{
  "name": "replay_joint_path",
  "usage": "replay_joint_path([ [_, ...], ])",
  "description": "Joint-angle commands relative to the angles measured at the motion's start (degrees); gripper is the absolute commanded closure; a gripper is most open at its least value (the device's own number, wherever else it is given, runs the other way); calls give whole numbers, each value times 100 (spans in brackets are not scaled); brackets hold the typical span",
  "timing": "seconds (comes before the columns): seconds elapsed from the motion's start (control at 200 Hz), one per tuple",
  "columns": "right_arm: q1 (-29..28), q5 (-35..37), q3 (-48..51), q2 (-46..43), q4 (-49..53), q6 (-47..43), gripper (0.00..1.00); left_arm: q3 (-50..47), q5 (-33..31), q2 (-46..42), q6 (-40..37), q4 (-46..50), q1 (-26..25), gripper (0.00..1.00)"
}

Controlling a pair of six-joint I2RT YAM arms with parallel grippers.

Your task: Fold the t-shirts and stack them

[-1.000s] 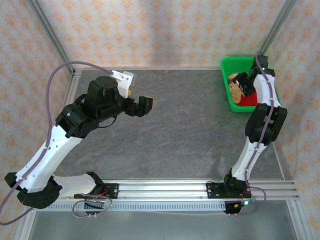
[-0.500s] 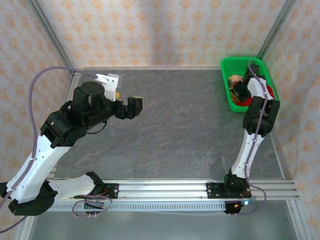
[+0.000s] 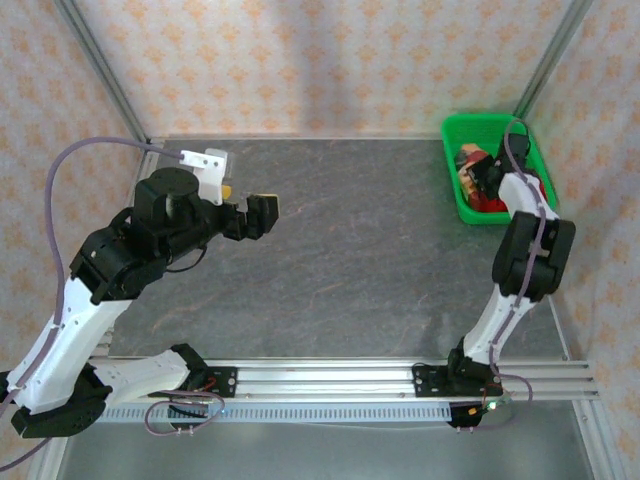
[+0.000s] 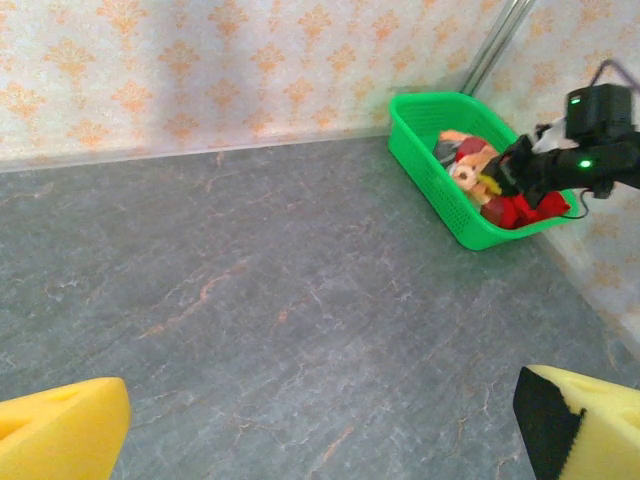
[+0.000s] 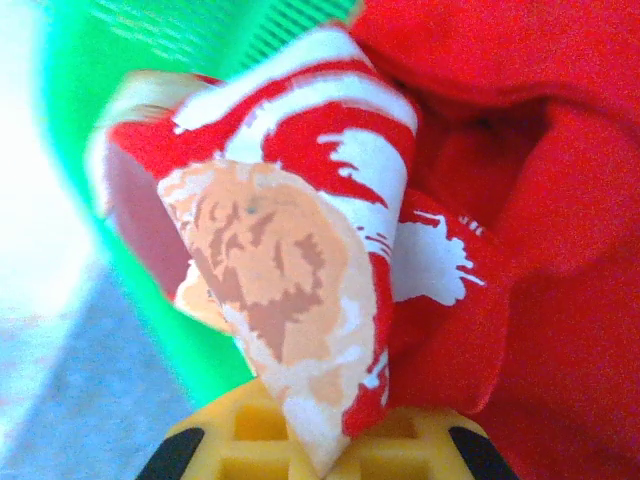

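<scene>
A crumpled red t-shirt (image 3: pixel 487 199) with a brown bear print lies in the green mesh basket (image 3: pixel 451 172) at the far right. My right gripper (image 3: pixel 487 173) reaches down into the basket. In the right wrist view its yellow fingers are shut (image 5: pixel 330 452) on a fold of the t-shirt's printed front (image 5: pixel 285 270), with plain red cloth bunched to the right. My left gripper (image 3: pixel 262 214) hovers open over the bare table on the left. In the left wrist view it is wide open (image 4: pixel 320 440), nothing is between its fingers, and the t-shirt (image 4: pixel 510 211) is far off.
The basket (image 4: pixel 430 170) sits in the far right corner against the patterned walls. Grey marbled table (image 3: pixel 360 240) spreads between the two arms. A metal rail (image 3: pixel 330 380) runs along the near edge.
My right gripper has closed on the t-shirt in the basket. The left arm has drawn back a little toward the left, still open.
</scene>
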State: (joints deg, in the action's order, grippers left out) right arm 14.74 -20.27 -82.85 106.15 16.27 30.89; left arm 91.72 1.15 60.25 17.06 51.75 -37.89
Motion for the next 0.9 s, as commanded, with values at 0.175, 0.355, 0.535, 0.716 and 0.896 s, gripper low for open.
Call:
replay_joint_path([
  [0.175, -1026, 1478, 1707, -2258, -2568, -846, 100, -148, 335, 271, -171, -402, -18, 0],
  [0.355, -1626, 2042, 1398, -2879, -2668, -1367, 100, -120, 482, 372, -255, -491, -17, 0],
  [0.535, -2110, 1683, 52, -2958, -2259, -1279, 100, -101, 317, 367, -221, -642, 67, 0],
  [0.716, -2684, 597, -1973, -2399, -1267, 116, 100, 59, 174, 330, -82, -727, 519, 0],
  [0.896, -3499, -269, -2891, -1869, -1029, 1726, 100, 466, -283, 242, -214, -497, 889, 0],
])
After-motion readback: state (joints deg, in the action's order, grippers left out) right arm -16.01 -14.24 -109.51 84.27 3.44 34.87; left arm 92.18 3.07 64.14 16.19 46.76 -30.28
